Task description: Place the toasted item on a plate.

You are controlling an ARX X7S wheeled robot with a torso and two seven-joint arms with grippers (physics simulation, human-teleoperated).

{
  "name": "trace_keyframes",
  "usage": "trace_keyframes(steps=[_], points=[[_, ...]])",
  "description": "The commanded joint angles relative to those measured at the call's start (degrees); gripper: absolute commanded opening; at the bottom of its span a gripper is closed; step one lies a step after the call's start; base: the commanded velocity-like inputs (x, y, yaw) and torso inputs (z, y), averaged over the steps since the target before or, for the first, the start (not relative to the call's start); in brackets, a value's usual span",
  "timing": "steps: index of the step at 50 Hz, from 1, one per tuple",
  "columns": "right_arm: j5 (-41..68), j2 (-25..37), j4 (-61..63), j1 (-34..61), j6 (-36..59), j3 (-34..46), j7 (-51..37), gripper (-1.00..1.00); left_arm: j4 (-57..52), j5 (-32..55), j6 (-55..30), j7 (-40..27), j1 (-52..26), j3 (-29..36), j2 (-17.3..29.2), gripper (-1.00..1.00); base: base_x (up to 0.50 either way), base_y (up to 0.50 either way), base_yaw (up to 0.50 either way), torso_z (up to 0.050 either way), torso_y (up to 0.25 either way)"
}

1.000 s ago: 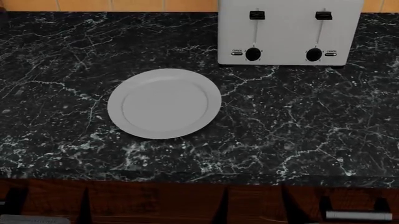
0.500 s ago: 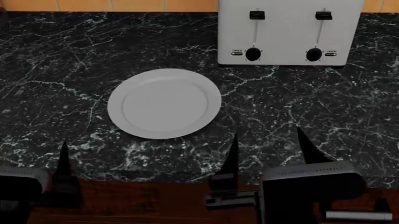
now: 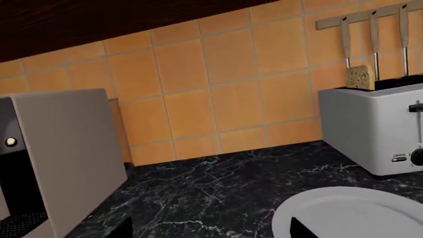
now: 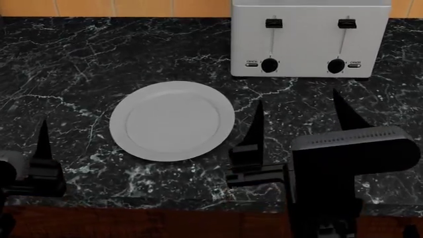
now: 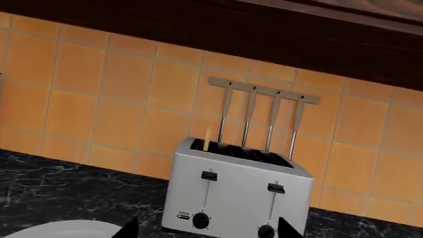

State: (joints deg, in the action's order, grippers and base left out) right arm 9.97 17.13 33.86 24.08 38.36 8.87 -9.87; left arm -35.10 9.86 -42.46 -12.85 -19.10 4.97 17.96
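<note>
White round plate (image 4: 172, 121) on veined black marble counter (image 4: 79, 64).

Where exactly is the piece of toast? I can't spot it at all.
Find the boxy silver toaster against the orange tiled wall. The toast stands upright in a top slot at the end nearer the plate, only its upper part showing. It's the one porous, golden-tan thing there; the other slots look empty.

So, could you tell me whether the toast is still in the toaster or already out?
Still in. The toast stands upright in a slot of the toaster, its top poking above the rim. The plate is bare.
</note>
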Motion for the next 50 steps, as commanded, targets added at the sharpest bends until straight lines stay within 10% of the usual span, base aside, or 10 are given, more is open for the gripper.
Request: trace_keyframes(steps=[1, 50], points=[[0.5, 0.3, 1.3, 1.4, 1.3, -0.1, -0.2, 1.00, -1.3, 0.1, -1.1, -0.3, 0.1, -0.2, 0.8, 1.00, 0.25, 0.00, 0.00, 0.000, 0.000], [2.4, 1.0, 2.4, 5.1, 3.8, -0.4, -0.6, 1.00, -1.7, 1.0, -3.6, -0.3, -4.5, 0.4, 2.5, 1.00, 0.24, 0.00, 0.00, 0.000, 0.000]])
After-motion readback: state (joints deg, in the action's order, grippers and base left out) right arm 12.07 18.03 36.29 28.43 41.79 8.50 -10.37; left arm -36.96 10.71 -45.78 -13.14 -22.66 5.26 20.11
